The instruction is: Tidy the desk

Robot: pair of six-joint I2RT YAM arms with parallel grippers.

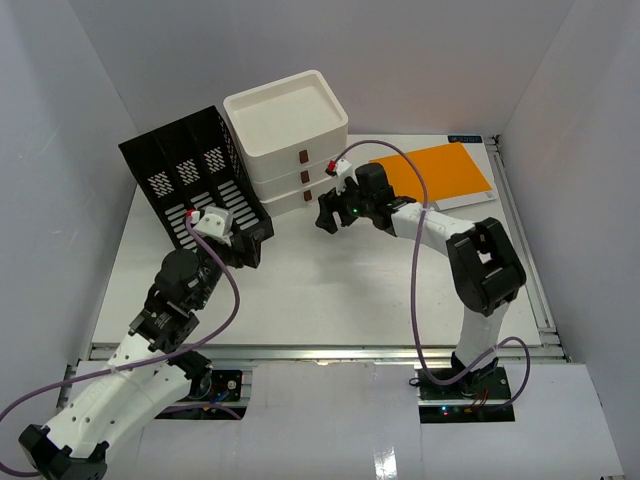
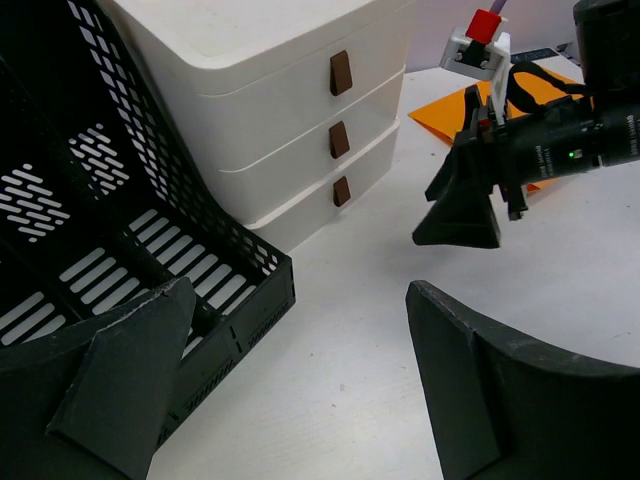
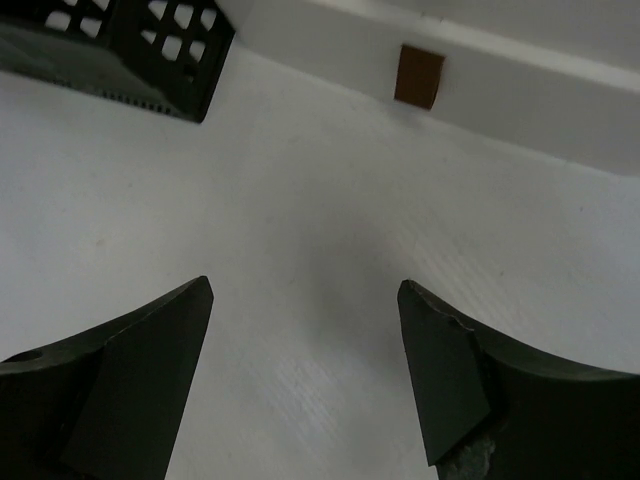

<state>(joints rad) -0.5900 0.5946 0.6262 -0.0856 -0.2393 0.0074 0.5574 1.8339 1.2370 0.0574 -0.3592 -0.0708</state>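
The desk (image 1: pixel 330 290) is a white tabletop. A black slotted file organizer (image 1: pixel 190 175) stands at its back left, next to a white three-drawer box (image 1: pixel 290 135). An orange folder (image 1: pixel 432 170) lies at the back right. My left gripper (image 1: pixel 247 243) is open at the organizer's (image 2: pixel 120 230) front right corner. Its left finger (image 2: pixel 130 390) overlaps the organizer's front wall, and whether they touch I cannot tell. My right gripper (image 1: pixel 326 212) is open and empty, low over the desk (image 3: pixel 250 200). It faces the box's bottom drawer and its brown handle (image 3: pixel 419 76).
A metal rail (image 1: pixel 330 352) runs along the desk's front edge, and white walls enclose the other sides. In the left wrist view the right gripper (image 2: pixel 465 200) hangs just right of the box (image 2: pixel 280 120), with the orange folder (image 2: pixel 530 95) behind it.
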